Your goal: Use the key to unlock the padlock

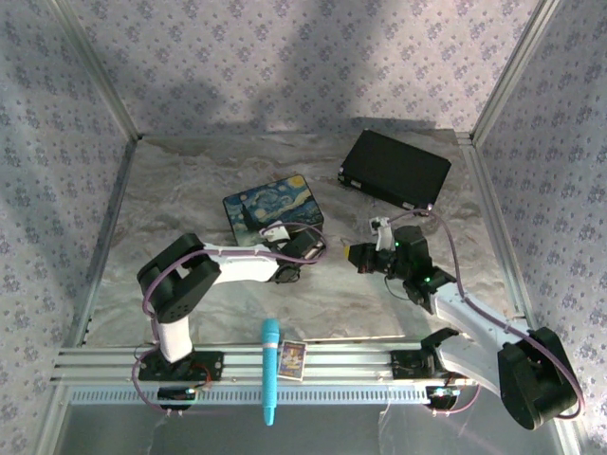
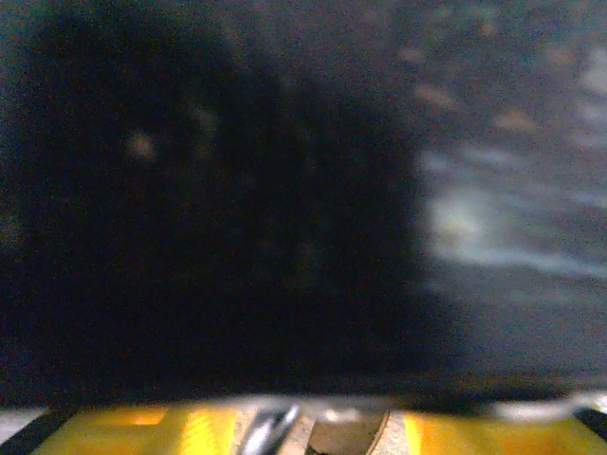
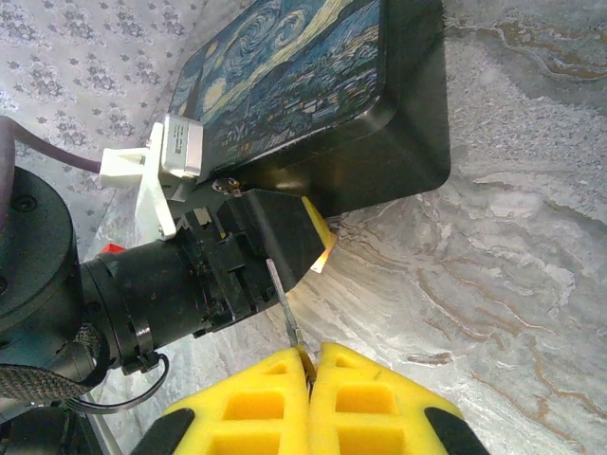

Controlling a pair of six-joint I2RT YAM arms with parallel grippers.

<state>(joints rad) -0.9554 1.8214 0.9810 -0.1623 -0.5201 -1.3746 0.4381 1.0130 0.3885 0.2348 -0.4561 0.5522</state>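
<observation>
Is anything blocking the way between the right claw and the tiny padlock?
Nothing I can see. The right gripper, shut on the thin silver key, points straight at the left gripper, where a gold glint is likely the padlock. The starry tin sits just behind, not between.

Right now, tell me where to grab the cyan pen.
Grip the cyan pen mid-shaft from above, jaws closing left-right. It lies flat across the rails, long and slim, running near-to-far, so its narrow width likely fits.
</observation>
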